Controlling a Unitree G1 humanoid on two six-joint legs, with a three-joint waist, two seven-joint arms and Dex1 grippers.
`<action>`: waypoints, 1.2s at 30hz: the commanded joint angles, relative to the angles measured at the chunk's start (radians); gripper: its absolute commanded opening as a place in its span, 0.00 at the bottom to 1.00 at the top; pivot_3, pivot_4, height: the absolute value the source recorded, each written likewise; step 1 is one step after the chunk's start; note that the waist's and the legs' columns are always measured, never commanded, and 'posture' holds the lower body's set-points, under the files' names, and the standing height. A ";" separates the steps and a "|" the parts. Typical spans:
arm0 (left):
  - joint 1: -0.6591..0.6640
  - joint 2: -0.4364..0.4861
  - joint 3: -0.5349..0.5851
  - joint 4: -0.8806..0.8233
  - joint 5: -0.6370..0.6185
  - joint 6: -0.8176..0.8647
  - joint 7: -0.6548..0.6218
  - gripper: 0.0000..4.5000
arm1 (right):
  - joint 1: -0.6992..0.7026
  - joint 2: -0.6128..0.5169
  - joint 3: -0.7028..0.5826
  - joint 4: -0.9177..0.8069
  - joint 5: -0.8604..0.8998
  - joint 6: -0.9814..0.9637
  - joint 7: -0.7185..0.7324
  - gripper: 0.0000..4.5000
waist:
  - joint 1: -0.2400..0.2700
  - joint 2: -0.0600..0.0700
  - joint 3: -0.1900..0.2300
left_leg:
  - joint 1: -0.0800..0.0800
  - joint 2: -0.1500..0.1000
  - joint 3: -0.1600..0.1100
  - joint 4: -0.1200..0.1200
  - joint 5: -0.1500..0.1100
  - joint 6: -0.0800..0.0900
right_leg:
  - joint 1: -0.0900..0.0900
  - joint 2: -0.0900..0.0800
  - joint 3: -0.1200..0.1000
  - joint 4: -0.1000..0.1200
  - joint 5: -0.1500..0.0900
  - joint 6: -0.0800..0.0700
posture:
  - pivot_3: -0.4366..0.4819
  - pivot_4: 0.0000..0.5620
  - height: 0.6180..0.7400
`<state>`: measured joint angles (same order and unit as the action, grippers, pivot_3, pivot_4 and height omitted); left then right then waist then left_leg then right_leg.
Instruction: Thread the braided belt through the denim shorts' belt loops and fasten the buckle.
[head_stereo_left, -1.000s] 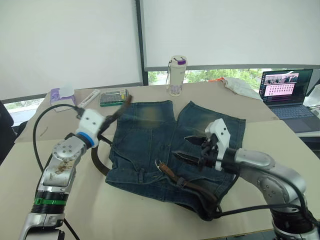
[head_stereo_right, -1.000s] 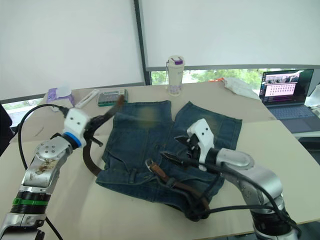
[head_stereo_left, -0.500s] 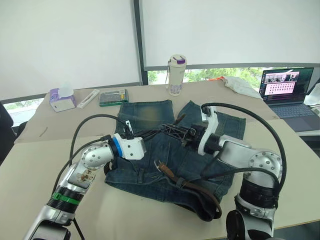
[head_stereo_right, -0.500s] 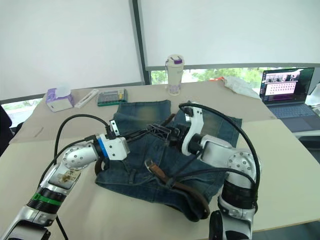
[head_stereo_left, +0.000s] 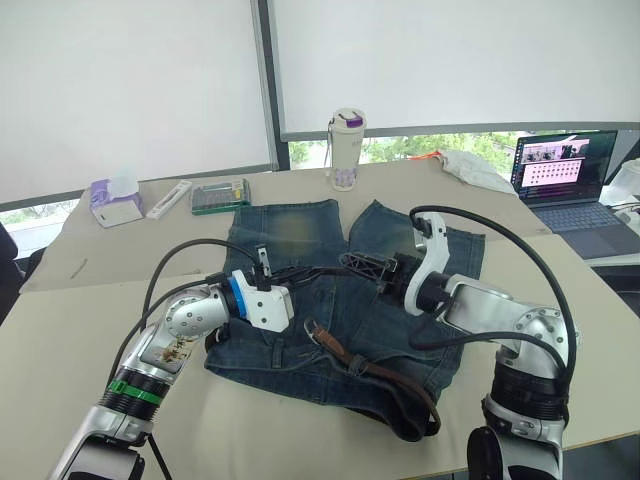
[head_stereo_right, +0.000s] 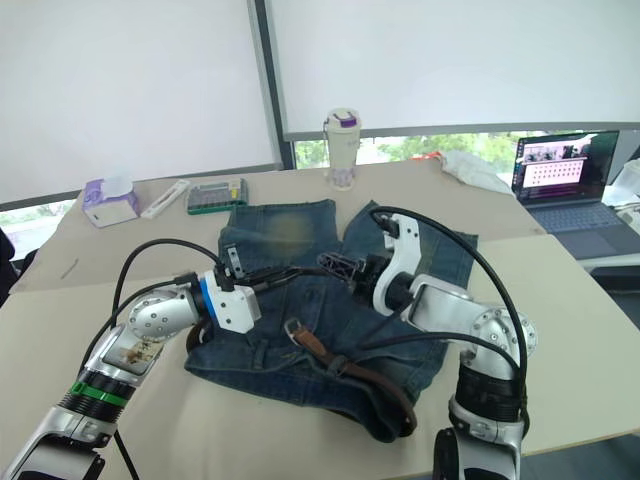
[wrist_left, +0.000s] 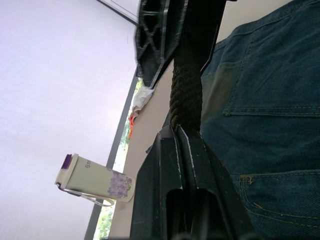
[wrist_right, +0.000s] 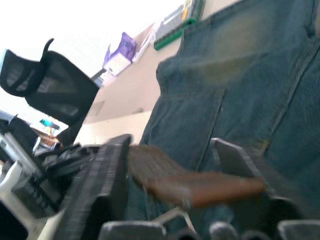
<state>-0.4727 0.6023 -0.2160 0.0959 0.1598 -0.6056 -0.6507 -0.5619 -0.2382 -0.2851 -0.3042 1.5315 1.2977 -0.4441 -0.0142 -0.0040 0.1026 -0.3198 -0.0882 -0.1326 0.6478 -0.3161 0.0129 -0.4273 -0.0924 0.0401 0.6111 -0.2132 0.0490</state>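
So the denim shorts (head_stereo_left: 330, 300) are lying flat on the beige table (head_stereo_left: 80, 330), waistband toward the robot. The braided belt (head_stereo_left: 385, 375) runs through part of the waistband, with its silver buckle (head_stereo_left: 317, 328) sitting on the denim near the middle. Both arms meet above the shorts: the left gripper (wrist_left: 186, 131) is pinched tight on the free belt end, and the right gripper (wrist_right: 170, 175) has its fingers spread apart with that same strap lying between them. A tumbler (head_stereo_left: 345, 150) and laptop (head_stereo_left: 560, 170) are further back.
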 joint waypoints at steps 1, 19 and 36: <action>-0.019 0.003 0.011 -0.018 0.001 -0.023 0.003 0.00 | 0.002 -0.035 0.035 -0.023 0.079 -0.062 -0.022 0.28 | 0.000 0.000 0.000 | 0.000 0.000 0.000 0.000 0.000 0.000 | 0.000 0.000 0.000 0.000 0.000 0.000 | 0.48 0.27 1.00; 0.047 0.036 0.057 -0.181 -0.330 0.430 -0.167 0.44 | 0.020 -0.169 0.151 -0.043 0.114 -0.242 0.020 0.00 | -0.001 0.000 0.000 | 0.000 0.000 0.000 0.000 -0.002 0.005 | 0.001 0.000 0.000 -0.001 0.000 0.000 | 0.48 0.27 1.00; 0.013 0.055 0.334 -0.163 -1.925 1.791 0.425 0.95 | 0.001 -0.166 0.198 -0.097 0.033 -0.304 0.156 0.00 | -0.004 0.002 0.004 | 0.002 0.000 -0.001 0.003 0.001 0.000 | 0.002 0.001 0.000 -0.001 -0.001 0.002 | 0.48 0.27 1.00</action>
<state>-0.4672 0.6614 0.1098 -0.0736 -1.6249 1.2048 -0.3581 -0.5374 -0.4089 -0.0843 -0.3545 1.5537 1.0319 -0.3062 -0.0185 -0.0017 0.1065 -0.3174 -0.0881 -0.1339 0.6503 -0.3152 0.0126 -0.4252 -0.0915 0.0402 0.6106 -0.2144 0.0507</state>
